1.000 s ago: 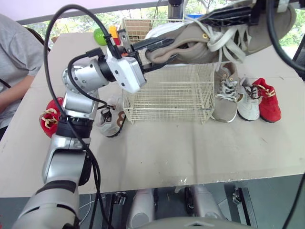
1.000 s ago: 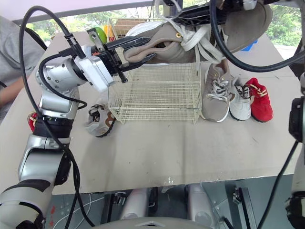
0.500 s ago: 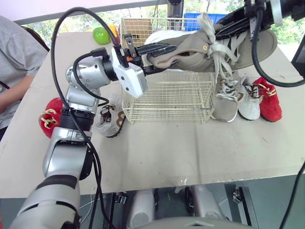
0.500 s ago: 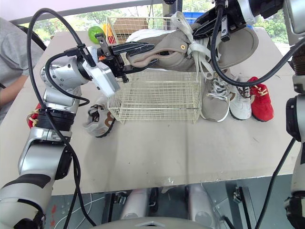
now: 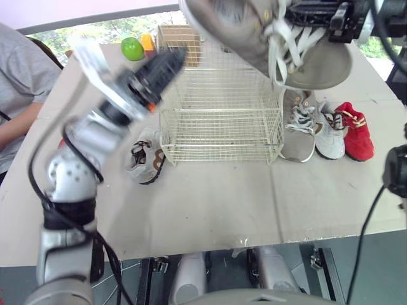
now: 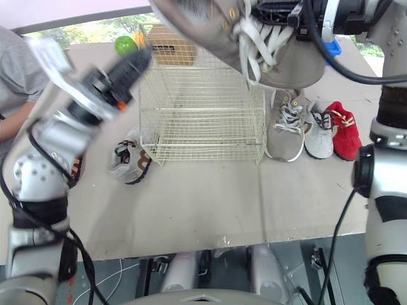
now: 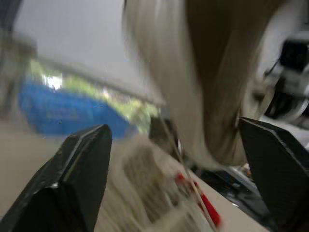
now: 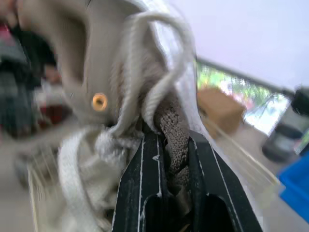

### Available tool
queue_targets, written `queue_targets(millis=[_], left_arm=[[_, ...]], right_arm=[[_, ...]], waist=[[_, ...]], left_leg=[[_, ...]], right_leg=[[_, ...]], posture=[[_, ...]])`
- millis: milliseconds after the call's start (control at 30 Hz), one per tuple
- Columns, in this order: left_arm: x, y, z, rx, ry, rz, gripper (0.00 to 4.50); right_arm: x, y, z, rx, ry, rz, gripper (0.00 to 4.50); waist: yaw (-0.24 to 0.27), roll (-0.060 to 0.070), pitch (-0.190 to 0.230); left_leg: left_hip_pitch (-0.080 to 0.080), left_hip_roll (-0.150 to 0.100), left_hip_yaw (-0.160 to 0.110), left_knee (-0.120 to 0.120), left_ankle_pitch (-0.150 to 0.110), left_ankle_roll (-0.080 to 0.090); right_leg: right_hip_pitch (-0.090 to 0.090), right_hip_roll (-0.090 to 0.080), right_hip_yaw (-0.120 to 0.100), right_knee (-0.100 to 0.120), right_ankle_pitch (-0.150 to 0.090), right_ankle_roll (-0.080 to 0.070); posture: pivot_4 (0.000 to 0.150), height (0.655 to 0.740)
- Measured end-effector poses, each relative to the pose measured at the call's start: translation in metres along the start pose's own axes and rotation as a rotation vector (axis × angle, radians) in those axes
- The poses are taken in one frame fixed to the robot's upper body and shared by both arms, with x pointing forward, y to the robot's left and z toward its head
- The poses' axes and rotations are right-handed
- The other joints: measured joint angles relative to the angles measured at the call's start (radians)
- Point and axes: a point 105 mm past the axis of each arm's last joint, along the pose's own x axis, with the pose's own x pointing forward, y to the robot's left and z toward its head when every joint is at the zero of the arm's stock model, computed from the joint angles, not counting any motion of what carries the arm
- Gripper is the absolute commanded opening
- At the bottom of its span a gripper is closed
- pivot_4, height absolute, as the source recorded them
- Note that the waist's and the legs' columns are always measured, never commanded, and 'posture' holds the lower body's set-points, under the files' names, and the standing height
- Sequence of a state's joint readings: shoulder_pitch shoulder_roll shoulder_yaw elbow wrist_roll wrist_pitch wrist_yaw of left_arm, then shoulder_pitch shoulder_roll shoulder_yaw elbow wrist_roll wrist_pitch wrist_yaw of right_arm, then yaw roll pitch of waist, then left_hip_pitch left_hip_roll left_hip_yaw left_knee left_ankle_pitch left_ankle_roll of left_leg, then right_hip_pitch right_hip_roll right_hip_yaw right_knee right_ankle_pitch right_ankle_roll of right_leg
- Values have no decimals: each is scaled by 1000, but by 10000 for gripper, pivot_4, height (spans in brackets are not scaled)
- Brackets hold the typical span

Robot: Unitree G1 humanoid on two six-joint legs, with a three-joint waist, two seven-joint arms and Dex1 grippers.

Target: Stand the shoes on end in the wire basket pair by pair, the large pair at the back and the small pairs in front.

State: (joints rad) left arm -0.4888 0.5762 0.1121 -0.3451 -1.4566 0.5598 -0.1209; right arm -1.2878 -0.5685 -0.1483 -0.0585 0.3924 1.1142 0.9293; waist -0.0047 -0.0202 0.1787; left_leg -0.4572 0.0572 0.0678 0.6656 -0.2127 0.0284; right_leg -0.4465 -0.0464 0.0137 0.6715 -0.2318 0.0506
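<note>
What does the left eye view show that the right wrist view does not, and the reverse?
Left eye view: a small grey shoe at the wire basket's left, and a beige shoe, a white shoe and a red shoe in a row at its right. Right wrist view: the right tool shut on knitted fabric at the shoe's opening, beside a brass eyelet. Both: the large beige shoe with white laces, held up, and the wire basket.

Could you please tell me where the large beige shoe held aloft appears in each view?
Left eye view: large beige shoe at top centre, above the wire basket.
Right eye view: top centre, above that basket.
Left wrist view: blurred beige mass beyond the open left gripper.
Right wrist view: close up, clamped in the right gripper.
Shared landmark: the basket, both eye views.
</note>
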Motion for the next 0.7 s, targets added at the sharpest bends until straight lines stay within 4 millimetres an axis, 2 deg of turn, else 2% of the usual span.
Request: queue_targets(millis=[100, 133, 233, 333, 367, 433, 467, 567, 633, 700], left_arm=[[14, -19, -6, -64, -29, -22, 44257], [28, -28, -8, -106, -55, -16, 44257], [39, -26, -14, -151, -63, 18, 44257], [43, -24, -16, -120, -43, 31, 44257], [43, -23, -17, -116, -38, 35, 39286], [42, -16, -20, -82, -5, 55, 33651], [41, -14, -21, -63, 9, 60, 27954], [42, -13, -19, -55, 10, 58, 17385], [44, -13, -16, -41, 6, 55, 11244], [46, -14, -13, -32, 2, 48, 7861]], right_arm=[[8, 17, -12, 6, 13, 27, 0], [12, 25, -14, 6, 12, 26, 0], [13, 32, -10, -26, -4, 4, 0], [11, 33, -14, -22, -2, -19, 0], [11, 33, -16, -13, 1, -22, 0], [11, 36, -20, 22, 9, -17, 0], [12, 38, -20, 31, 10, -9, 0], [11, 40, -19, 48, 3, -9, 0], [11, 41, -18, 53, -7, -18, 0], [11, 41, -16, 65, -28, -26, 0]], waist=[[12, 0, 0], [19, 0, 0], [18, -1, -1], [16, -1, -1], [16, -1, -1], [11, -1, -1], [8, -1, -1], [7, -1, -1], [8, -1, -1], [8, -1, -1]], left_leg=[[-1, -3, 2, 5, -2, 3], [1, -6, 3, 6, -2, 5], [7, -7, 1, 7, -2, 5], [8, -7, 1, 6, -2, 5], [8, -7, 0, 5, -2, 5], [8, -7, 0, 5, -2, 5], [8, -7, 0, 4, -2, 5], [8, -6, 0, 4, -2, 5], [8, -7, 0, 5, -2, 5], [8, -7, 0, 5, -2, 5]], right_leg=[[1, 0, 1, 2, 1, 1], [3, 0, 3, 2, 2, 1], [10, 0, 2, 1, 1, 1], [11, 0, 2, 1, 1, 1], [10, 1, 2, 1, 1, 1], [10, 1, 2, 1, 1, 1], [10, 1, 2, 1, 1, 1], [10, 1, 1, 0, 1, 1], [10, 1, 1, 0, 1, 1], [10, 1, 1, 0, 1, 1]], posture=[[1500, 7400], [1500, 7400], [1500, 7400], [1500, 7400], [1500, 7400], [1500, 7400], [1500, 7400], [1500, 7400], [1500, 7400], [1500, 7400]])
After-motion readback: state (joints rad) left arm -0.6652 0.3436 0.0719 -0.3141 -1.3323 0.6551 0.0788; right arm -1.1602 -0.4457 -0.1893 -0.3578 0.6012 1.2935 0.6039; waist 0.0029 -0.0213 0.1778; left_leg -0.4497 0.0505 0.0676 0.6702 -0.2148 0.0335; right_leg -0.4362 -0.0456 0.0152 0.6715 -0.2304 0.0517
